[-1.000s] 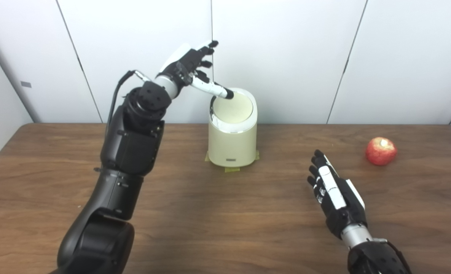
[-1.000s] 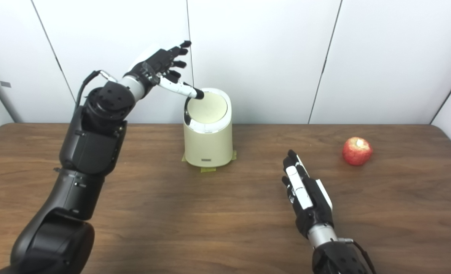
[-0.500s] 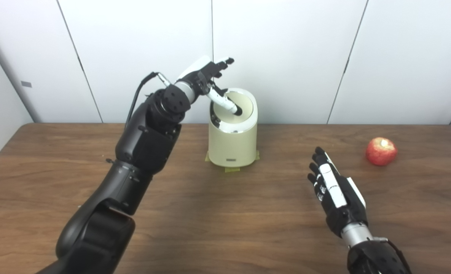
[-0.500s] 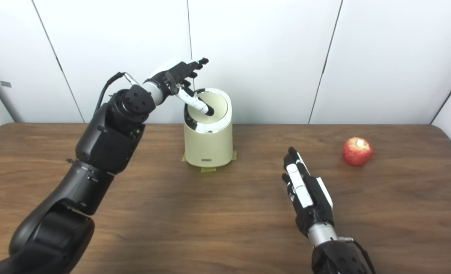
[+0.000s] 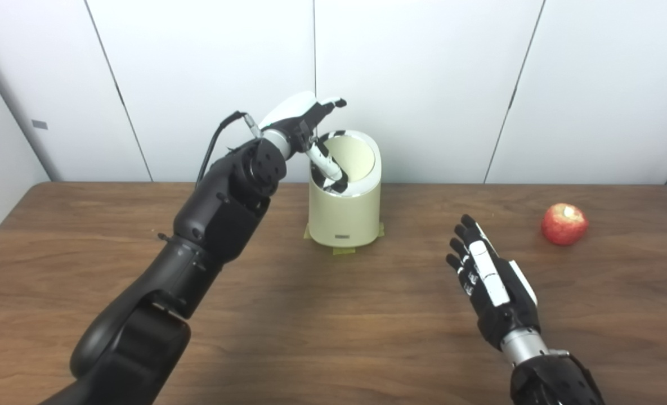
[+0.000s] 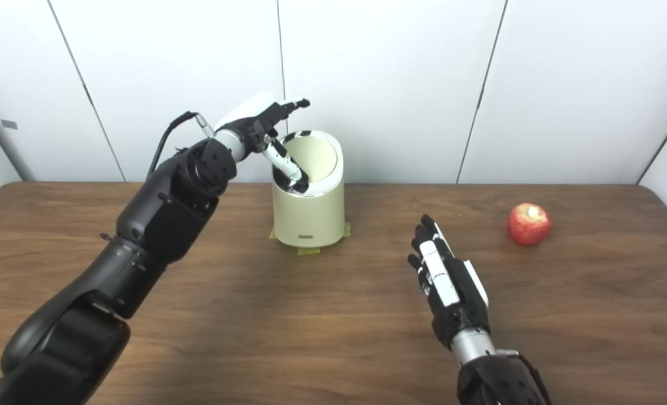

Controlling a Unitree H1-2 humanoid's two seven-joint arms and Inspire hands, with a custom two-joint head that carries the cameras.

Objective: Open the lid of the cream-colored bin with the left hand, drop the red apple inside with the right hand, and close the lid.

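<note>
The cream-colored bin (image 5: pixel 344 216) stands at the back middle of the wooden table (image 5: pixel 288 315). Its round lid (image 5: pixel 354 156) is tipped, the near-left edge pushed down into the bin and the inside showing dark at that edge. My left hand (image 5: pixel 302 119) hovers over the bin's left rim, fingers spread toward the wall and the thumb pressing down on the lid; it grasps nothing. The red apple (image 5: pixel 563 224) sits alone at the far right of the table. My right hand (image 5: pixel 488 275) floats open and flat above the table, between bin and apple, touching neither.
Strips of yellow-green tape (image 5: pixel 343 250) stick out under the bin's base. A white panelled wall (image 5: pixel 423 84) rises right behind the table. A black cable (image 5: pixel 215 140) loops from my left wrist.
My left hand has dropped and moved in over the bin, and its thumb has pushed the lid's near-left edge down, tilting the lid open. My right hand drifted slightly left.
</note>
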